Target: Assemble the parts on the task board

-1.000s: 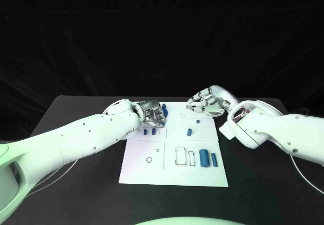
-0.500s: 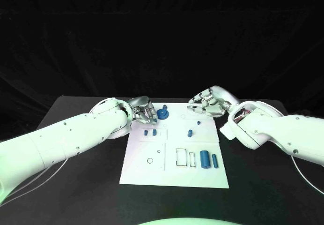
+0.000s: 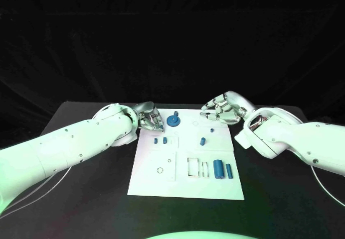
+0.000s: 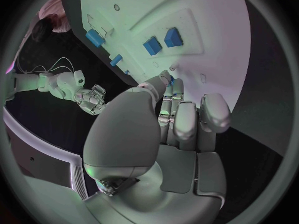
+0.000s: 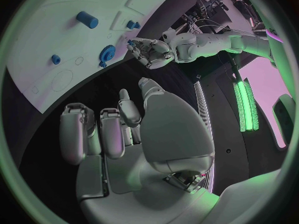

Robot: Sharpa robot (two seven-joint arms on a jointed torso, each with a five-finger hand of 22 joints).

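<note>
The left hand hovers at the task board's far corner, fingers curled in, holding a small blue piece. The blue gear stands on the board just beside its fingertips. The right hand, fingers loosely curled and empty, hangs over the opposite far corner.

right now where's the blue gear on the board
In the head view the blue gear sits on the far left part of the task board, just beside the left hand and across from the right hand.
</note>
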